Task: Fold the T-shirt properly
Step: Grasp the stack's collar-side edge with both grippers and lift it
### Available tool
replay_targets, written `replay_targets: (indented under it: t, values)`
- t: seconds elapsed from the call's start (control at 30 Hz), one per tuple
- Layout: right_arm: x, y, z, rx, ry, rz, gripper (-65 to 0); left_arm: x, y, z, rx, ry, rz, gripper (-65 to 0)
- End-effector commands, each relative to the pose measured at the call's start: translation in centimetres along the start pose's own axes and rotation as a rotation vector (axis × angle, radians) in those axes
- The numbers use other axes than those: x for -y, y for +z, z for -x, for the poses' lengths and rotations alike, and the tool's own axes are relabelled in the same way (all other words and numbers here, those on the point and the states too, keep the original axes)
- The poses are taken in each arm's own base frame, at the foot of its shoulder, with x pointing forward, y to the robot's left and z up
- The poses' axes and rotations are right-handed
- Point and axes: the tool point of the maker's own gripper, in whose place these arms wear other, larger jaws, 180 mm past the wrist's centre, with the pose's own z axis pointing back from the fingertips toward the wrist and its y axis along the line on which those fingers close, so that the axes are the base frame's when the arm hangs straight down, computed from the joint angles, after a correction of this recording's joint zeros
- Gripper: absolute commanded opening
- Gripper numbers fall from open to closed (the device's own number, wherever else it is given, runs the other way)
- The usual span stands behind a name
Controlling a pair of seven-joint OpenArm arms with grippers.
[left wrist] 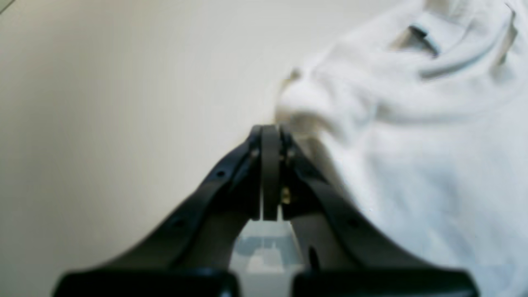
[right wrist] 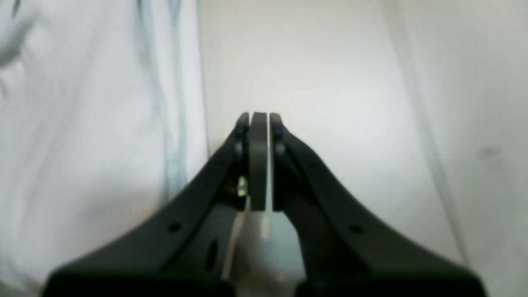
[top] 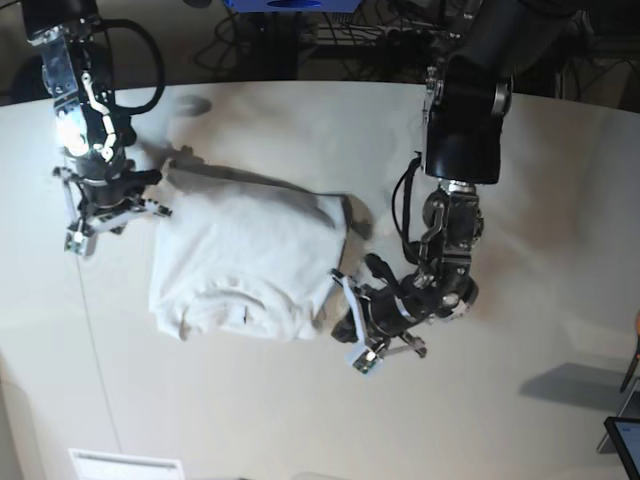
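Observation:
The white T-shirt [top: 245,262] lies on the table folded into a rough rectangle, its collar [top: 232,300] toward the front edge. My left gripper [top: 345,306] sits at the shirt's right front corner. In the left wrist view it [left wrist: 270,128] is shut, with no cloth showing between the pads, and the T-shirt [left wrist: 416,132] with its collar [left wrist: 453,66] lies just to the right of it. My right gripper [top: 110,222] hovers at the shirt's left edge. It [right wrist: 259,115] is shut on nothing, with the T-shirt [right wrist: 82,123] to its left and bare tabletop ahead.
A small white paper label [top: 125,465] lies near the table's front edge. Cables and dark equipment [top: 330,30] crowd the area behind the table. A dark object [top: 625,440] stands at the lower right corner. The off-white tabletop [top: 540,330] surrounds the shirt.

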Motion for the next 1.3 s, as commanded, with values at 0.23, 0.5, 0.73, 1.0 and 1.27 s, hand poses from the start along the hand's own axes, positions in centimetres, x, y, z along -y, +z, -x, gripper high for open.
replay_targets:
  t: [0.23, 0.5, 0.73, 1.0, 1.27]
  values:
    - [-4.0, 2.8, -0.8, 0.172, 0.057, -0.155, -63.4, 4.4, 7.4, -3.1, 0.3, 0.016, -0.044, -65.0]
    - [-6.1, 4.3, 1.0, 0.209, 0.082, -0.233, -63.4, 9.2, 10.7, -3.3, 0.463, 0.098, 0.032, -65.0]
    - [-9.2, 5.2, 1.3, 0.231, 0.096, -0.32, -63.4, 10.0, 10.6, -2.5, 0.452, 0.129, 0.053, -65.0]
    - [-10.7, 5.1, 1.6, 0.224, 0.114, -0.36, -63.4, 14.3, 5.7, 0.8, 0.359, 0.143, 0.192, -65.0]
    - [-8.8, 2.8, 4.6, 0.147, 0.165, -0.291, -63.4, 14.3, 3.5, 5.2, 0.243, 0.168, 0.207, -65.0]
